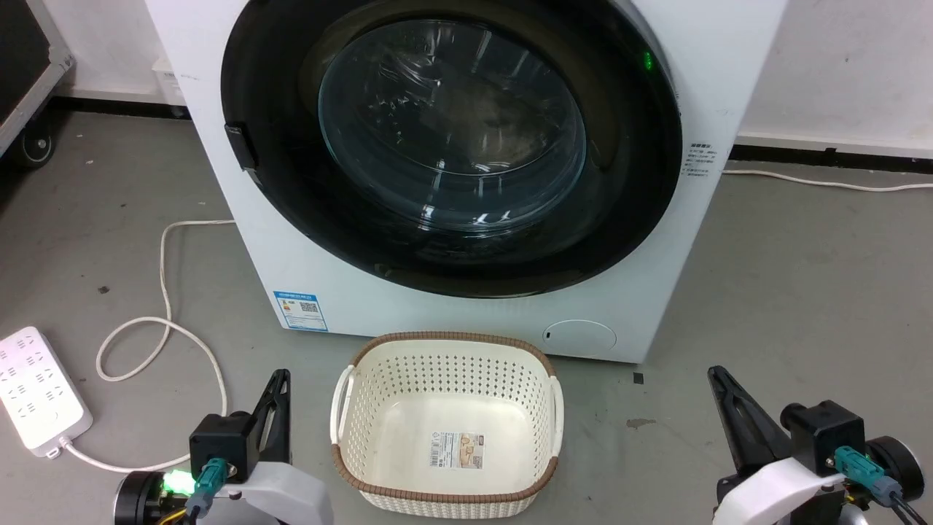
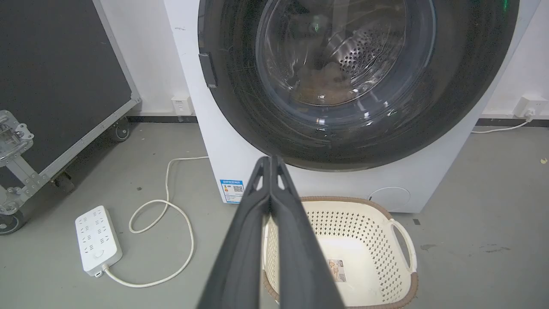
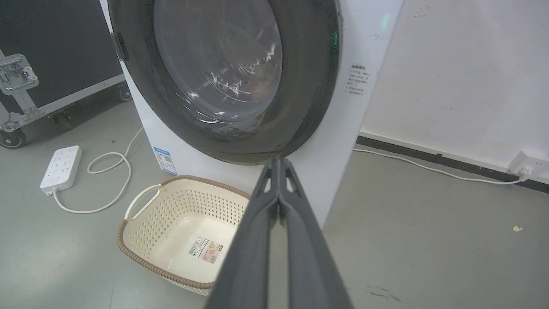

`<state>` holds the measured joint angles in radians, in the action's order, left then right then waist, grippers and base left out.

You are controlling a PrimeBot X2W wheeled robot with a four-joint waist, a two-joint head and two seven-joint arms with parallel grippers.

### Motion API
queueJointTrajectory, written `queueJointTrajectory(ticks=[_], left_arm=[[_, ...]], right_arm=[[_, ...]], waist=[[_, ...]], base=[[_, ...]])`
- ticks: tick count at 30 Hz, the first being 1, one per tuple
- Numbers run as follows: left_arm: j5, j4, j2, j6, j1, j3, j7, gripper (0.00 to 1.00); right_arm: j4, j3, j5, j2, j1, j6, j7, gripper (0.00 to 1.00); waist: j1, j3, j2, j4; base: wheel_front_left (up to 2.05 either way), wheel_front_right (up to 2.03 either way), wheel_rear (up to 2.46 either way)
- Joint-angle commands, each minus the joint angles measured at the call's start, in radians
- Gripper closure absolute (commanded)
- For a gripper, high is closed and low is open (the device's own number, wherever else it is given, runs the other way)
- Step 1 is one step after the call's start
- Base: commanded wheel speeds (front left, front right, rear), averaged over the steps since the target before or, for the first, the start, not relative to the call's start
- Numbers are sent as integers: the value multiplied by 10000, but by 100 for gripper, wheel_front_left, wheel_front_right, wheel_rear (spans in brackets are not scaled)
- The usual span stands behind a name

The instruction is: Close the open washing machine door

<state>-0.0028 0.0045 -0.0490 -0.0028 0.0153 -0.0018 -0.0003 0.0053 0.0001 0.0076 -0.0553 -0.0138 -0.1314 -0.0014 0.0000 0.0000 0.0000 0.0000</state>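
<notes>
left pincer [image 1: 279, 383] sat low over the grey floor [image 1: 802, 306] with its two dark fingers pressed together, gripping nothing. right pincer [image 1: 720, 383] was likewise closed and empty, well apart from it. between the two pincers, just ahead of their tips, lay the cream perforated basket [image 1: 448, 340] with a paper sticker [image 1: 458, 446] on its bottom. out past the left pincer's outer side were a white power strip [image 1: 35, 385] and its looped cable [image 1: 164, 321]. beyond the basket stood the washing machine [image 1: 452, 324], a blue label [image 1: 300, 311] low on its front. the washing machine door [image 1: 452, 138] lay flat against the machine's front, ahead of and above both pincers. its wide black rim ringed the glass window, with a small dark latch tab [image 1: 240, 146] on the edge toward the left pincer. a green light [image 1: 646, 60] glowed on the rim's upper edge, toward the right pincer's side.
</notes>
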Motion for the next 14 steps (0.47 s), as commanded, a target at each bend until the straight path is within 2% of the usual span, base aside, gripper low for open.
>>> queueJointTrajectory(ticks=[1,14], left_arm=[[28,-45,-12,28,-153,18,3,100],[28,-45,-12,28,-153,18,3,100]], right_arm=[[-53,-1,-76,51,138,7,14,100],[-53,-1,-76,51,138,7,14,100]], waist=[[0,0,0,0],[0,0,0,0]], base=[[0,0,0],[0,0,0]])
